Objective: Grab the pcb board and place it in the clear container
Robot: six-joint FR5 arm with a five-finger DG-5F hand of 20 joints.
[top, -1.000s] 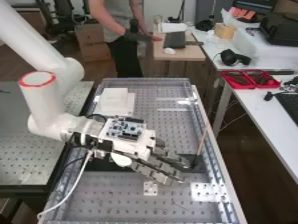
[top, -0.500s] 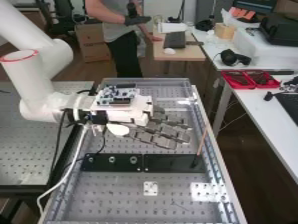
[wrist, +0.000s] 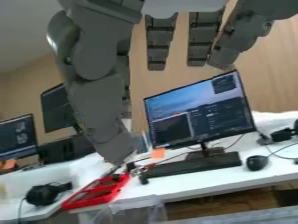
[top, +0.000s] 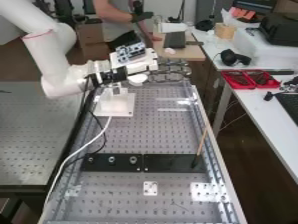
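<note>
Ok so from my end the only circuit board (top: pixel 131 50) I can make out is a bluish one, rectangular and packed with small parts, riding on the white housing just behind the robot hand (top: pixel 169 70). Can't tell if that's the pcb board for the job, so I can't place that one for sure. The robot hand is empty and relaxed, dark grey fingers (wrist: pixel 159 45) pretty much straight, thumb apart from them.

Below the robot hand there's some thin, see-through plastic (wrist: pixel 130 214), maybe the clear container, hard to tell. The surface (top: pixel 143 135) is grey metal with rows of round holes and long rails down both sides. Nearer the camera than the robot hand, a broad stretch of that runs up to two flat black plates (top: pixel 173 163), one with round metal fittings. A thin brown stick (top: pixel 201 142) leans up from the other, so I'd mind that. Also a smooth white block (top: pixel 115 104) close to the robot hand, and a white cable (top: pixel 74 154) drooping along the surface's side.
</note>
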